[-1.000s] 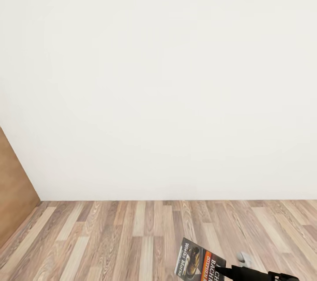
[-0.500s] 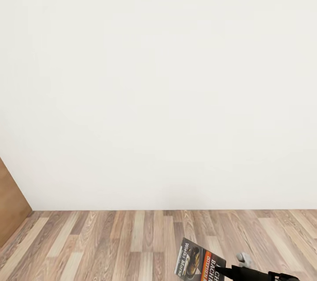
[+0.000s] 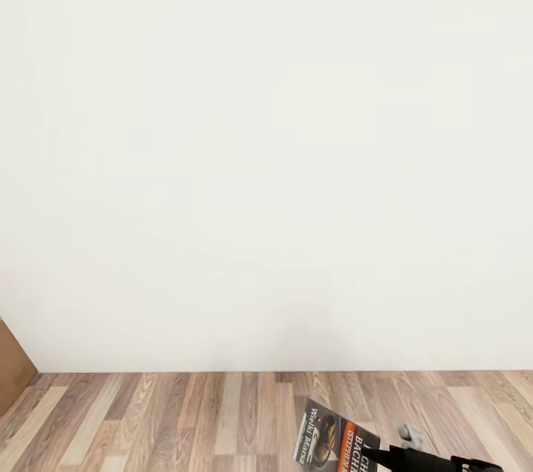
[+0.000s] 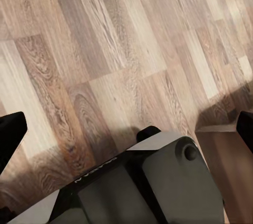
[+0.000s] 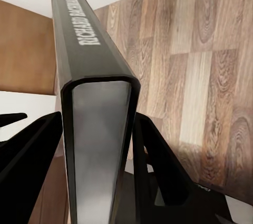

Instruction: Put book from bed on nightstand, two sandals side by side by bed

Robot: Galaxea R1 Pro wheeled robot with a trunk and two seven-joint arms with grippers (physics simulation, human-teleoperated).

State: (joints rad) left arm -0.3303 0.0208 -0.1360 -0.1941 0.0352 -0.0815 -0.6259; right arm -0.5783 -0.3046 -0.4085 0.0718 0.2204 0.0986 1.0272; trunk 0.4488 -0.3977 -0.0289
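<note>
The book (image 3: 337,439) hangs low over the wood floor, its cover with the dark picture, orange band and white lettering turned upward. My right gripper (image 3: 400,453) is shut on it from the right. In the right wrist view the book (image 5: 97,103) stands on edge between the two black fingers (image 5: 158,161), its dark spine lettered "Richard Bachman". My left gripper (image 4: 127,129) is open over bare floor, its black fingertips (image 4: 10,134) far apart with nothing between them. The bed, nightstand and sandals are out of view.
A plain white wall (image 3: 266,161) stands close ahead, meeting the wood-plank floor (image 3: 185,420). A brown wooden panel (image 3: 11,365) shows at the far left edge. Part of my grey body (image 4: 158,182) lies under the left gripper.
The whole head view has shifted: the floor line sits lower and the brown panel has slid toward the left edge. The book and right gripper hold the same place in the picture.
</note>
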